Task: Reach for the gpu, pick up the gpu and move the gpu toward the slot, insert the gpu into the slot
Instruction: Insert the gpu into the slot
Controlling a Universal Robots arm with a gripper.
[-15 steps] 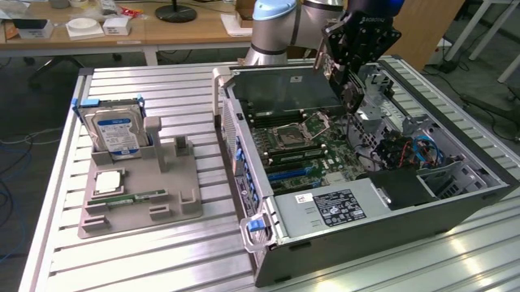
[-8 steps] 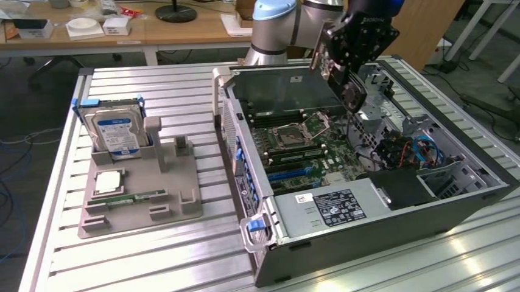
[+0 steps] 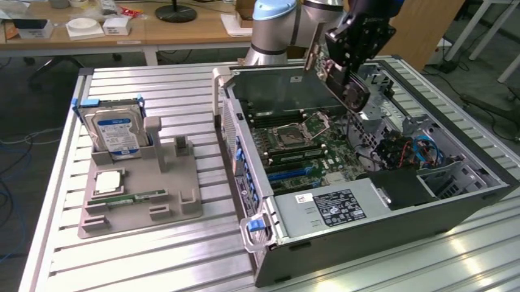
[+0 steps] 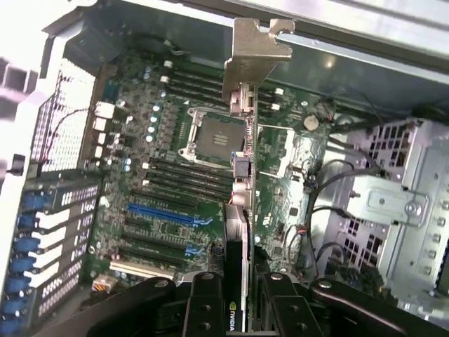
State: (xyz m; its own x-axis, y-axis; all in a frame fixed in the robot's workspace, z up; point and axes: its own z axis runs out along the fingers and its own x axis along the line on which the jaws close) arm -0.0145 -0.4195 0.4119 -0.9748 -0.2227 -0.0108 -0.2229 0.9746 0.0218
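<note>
My gripper (image 3: 351, 64) hangs over the open computer case (image 3: 390, 213), shut on the gpu (image 3: 345, 85). The gpu is a dark flat card, held tilted above the motherboard (image 3: 296, 143). In the wrist view the gpu (image 4: 243, 182) is seen edge-on, with its pale metal bracket (image 4: 251, 60) at the far end. My fingers (image 4: 205, 298) clamp it from both sides, and the gripper (image 4: 242, 284) sits at the card's near end. The blue expansion slots (image 4: 168, 214) lie on the board to one side of the card, well below it; in the exterior view the slots (image 3: 294, 174) are nearer the camera than the card.
A grey fixture (image 3: 142, 188) on the slatted table, at the exterior view's left, holds a blue-labelled hard drive (image 3: 116, 131) and a green memory stick (image 3: 130, 198). Inside the case are the CPU socket (image 4: 214, 137), a metal drive cage (image 4: 393, 210) and loose cables (image 3: 414, 152).
</note>
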